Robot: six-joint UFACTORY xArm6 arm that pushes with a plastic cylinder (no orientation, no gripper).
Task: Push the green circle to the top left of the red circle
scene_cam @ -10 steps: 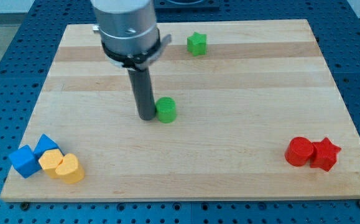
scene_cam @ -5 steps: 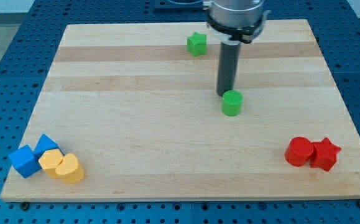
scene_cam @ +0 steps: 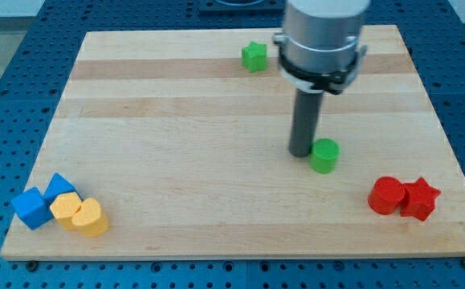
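Note:
The green circle lies on the wooden board right of the middle. My tip rests on the board just to the green circle's left, touching or nearly touching it. The red circle lies near the view's lower right, below and to the right of the green circle, with a gap of board between them.
A red star touches the red circle's right side. A green star sits near the view's top. Two blue blocks and two yellow blocks cluster at the lower left. The board's right edge is nearby.
The green circle has moved from the board's middle to the right and a little down, toward the red circle. My tip has moved right with it, now at its left side.

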